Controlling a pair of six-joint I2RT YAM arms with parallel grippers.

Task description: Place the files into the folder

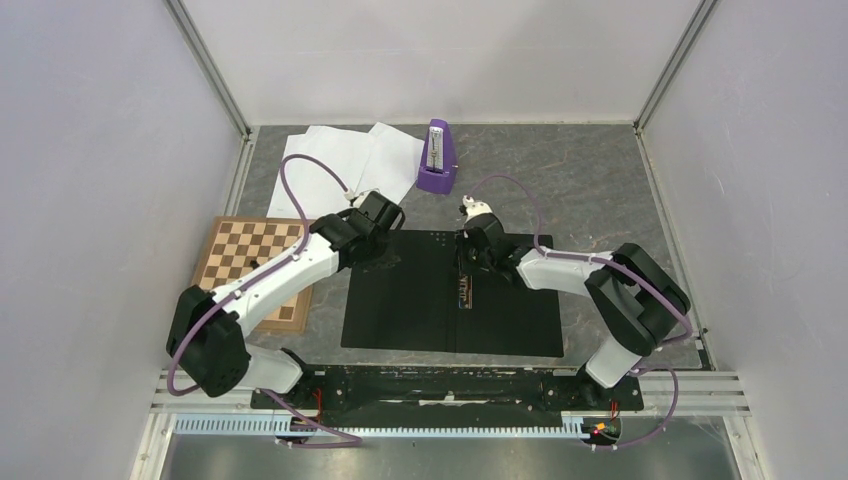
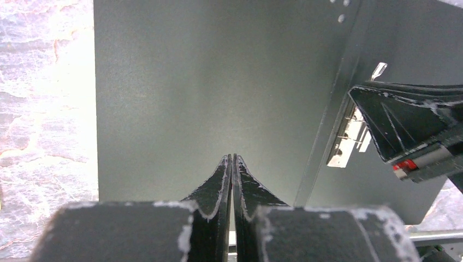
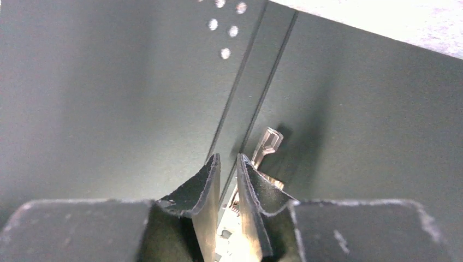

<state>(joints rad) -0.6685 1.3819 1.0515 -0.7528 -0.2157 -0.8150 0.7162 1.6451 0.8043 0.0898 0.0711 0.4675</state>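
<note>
The large flat folder [image 1: 400, 300] lies open, black inside up, at the middle of the near edge of the grey marbled tabletop [image 1: 600, 200], with its metal spine clip [image 1: 465, 290] running down the centre fold. The plain white paper files [image 1: 345, 160] lie fanned at the far left corner, well apart from the folder, so none is filed yet. The left gripper [image 2: 233, 159] hangs over the folder's left half near its far left corner, fingers pressed together and holding nothing. The right gripper [image 3: 228, 159] sits right over the clip, fingers nearly together with a slim gap through which metal shows; whether they pinch the clip I cannot tell. The step in hand looks like readying the clip while the left arm goes for the sheets. It should spread its fingers, take one sheet by a free edge, and slide it flat toward the spine, steering around the purple metronome [image 1: 436, 157] at the far edge and the brown wooden chessboard [image 1: 250, 262] at the left edge.
</note>
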